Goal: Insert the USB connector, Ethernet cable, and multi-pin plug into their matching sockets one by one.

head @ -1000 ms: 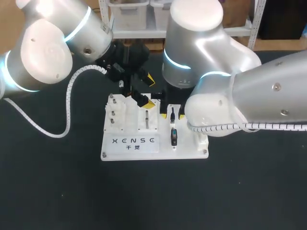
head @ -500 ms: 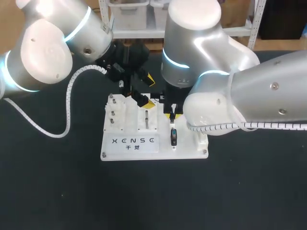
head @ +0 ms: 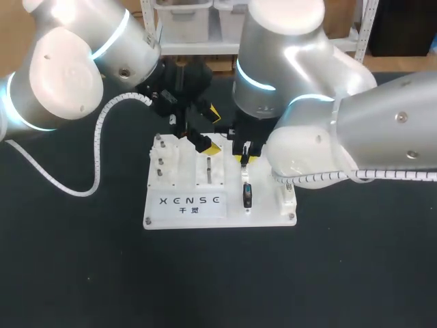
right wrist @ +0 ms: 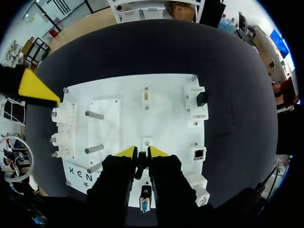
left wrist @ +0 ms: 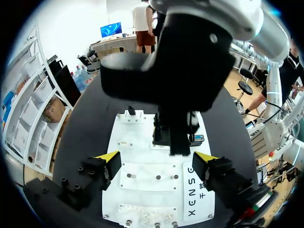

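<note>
One white board [head: 184, 215] is lying on a black table [head: 82, 273].
The right gripper [right wrist: 141, 153] is pinching a thin black plug [right wrist: 140, 166] over its middle; the left gripper [left wrist: 158, 160] is hanging nearby, fingers far apart.

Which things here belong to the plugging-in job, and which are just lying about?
For the job:
white board
black plug, its cord end pinched in the right gripper
network socket
black socket
left gripper, open over the board

Not needed:
metal pegs on the same board
</note>
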Available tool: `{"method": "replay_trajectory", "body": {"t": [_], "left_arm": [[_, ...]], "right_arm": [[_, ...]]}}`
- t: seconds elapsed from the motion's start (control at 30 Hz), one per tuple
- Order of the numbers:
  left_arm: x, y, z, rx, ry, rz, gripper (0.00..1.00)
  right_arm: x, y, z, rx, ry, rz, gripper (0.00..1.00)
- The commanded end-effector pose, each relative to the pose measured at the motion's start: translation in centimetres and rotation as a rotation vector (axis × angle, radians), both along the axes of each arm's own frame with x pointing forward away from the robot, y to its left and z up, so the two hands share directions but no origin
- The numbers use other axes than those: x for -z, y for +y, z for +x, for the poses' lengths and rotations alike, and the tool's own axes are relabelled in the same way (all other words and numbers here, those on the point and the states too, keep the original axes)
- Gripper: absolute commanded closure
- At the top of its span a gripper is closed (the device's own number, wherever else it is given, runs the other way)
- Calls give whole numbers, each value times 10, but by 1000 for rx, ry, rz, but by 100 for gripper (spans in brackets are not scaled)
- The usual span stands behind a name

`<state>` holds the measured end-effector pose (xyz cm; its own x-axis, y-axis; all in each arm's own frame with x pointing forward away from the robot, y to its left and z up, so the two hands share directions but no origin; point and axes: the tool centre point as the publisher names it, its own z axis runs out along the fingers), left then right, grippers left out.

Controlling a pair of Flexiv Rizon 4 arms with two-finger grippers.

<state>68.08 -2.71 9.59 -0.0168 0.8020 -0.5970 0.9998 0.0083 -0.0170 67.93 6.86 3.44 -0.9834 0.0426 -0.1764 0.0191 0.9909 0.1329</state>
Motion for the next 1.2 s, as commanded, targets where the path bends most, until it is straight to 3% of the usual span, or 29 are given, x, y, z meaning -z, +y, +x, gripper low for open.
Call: {"method": "replay_trajectory", "body": {"t": [0.03,0.47,1.2], "left_arm": [[0,-1,1,1,2,4,0],[0,-1,1,1,2,4,0],[0,-1,1,1,2,4,0]], "right_arm": [[-10,-17,-4,-1,-20,15,100],[-5,-82,-7,52,-23,-55,100],[3,-80,-11,50,0,-56,100]]}}
